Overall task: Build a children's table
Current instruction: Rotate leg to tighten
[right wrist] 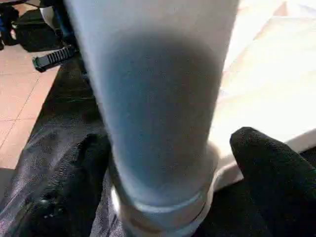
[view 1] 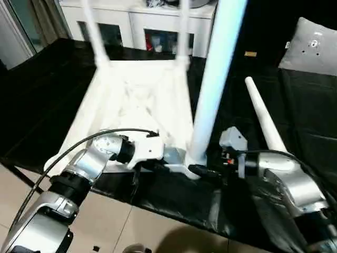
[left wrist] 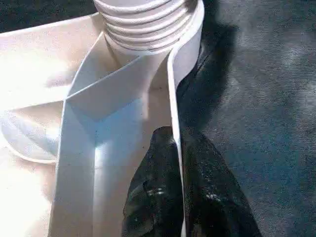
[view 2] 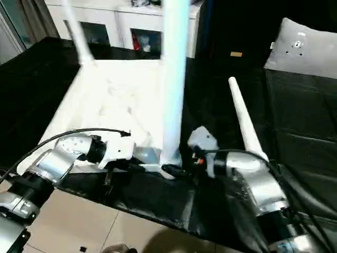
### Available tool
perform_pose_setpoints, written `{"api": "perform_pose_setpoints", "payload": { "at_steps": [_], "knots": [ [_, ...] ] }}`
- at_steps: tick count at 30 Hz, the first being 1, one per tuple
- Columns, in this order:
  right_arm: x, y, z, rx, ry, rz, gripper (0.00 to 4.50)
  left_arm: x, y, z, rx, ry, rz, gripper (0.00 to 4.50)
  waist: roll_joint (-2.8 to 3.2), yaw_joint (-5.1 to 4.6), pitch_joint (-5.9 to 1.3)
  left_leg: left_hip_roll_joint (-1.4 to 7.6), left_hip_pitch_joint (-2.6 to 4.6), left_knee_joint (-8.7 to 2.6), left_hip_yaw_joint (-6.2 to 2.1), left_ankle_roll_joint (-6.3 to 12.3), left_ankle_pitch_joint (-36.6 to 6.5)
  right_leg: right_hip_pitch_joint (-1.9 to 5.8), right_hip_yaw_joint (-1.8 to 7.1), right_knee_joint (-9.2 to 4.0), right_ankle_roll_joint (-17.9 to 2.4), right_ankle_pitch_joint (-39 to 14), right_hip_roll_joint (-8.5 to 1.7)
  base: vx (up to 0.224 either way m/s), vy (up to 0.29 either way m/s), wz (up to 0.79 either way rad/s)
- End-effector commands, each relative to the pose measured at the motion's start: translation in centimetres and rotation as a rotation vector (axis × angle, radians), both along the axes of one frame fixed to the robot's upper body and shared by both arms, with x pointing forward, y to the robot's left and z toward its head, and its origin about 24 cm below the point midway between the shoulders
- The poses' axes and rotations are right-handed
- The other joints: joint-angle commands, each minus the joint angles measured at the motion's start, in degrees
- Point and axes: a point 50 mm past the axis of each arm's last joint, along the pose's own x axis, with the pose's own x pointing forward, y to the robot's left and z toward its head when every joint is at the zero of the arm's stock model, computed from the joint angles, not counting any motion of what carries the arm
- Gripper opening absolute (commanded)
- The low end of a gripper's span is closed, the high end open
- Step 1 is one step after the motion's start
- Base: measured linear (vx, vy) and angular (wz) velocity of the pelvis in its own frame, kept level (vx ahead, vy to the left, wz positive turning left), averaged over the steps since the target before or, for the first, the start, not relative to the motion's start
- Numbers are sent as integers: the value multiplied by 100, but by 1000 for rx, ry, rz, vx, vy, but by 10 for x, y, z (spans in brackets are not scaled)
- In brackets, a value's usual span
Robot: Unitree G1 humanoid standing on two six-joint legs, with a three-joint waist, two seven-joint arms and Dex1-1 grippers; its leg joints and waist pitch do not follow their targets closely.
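The children's table top lies upside down on the black-covered surface. Two white legs stand in its far corners. A third leg stands upright in the near right corner socket, its threaded end seated there. A loose leg lies on the black cloth to the right. My left gripper is shut on the top's thin rim wall beside that socket. My right gripper is open, with one finger on each side of the upright leg's base.
A white cabinet with glass doors stands behind the work surface. A grey cushion lies at the far right. The surface's near edge drops to a tiled floor. A black cable arcs over my left forearm.
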Motion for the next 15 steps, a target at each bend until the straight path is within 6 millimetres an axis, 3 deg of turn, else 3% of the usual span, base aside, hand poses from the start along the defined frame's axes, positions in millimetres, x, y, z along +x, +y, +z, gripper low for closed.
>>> {"api": "perform_pose_setpoints", "payload": {
  "at_steps": [1,15],
  "knots": [
    [2,4,2,5,14,24,384,-2,-7,1,51,-17,-93,0,-29,-18,-402,374,51,-374,-124,324,-685,296,313,-339,-1385,-429,-559,0,0,0],
    [-1,2,-5,18,87,30,278,-1,-4,-1,54,-13,-87,0,-34,-26,-414,380,52,-364,-128,315,-662,289,309,-325,-1374,-444,-557,0,0,0]
  ]
}}
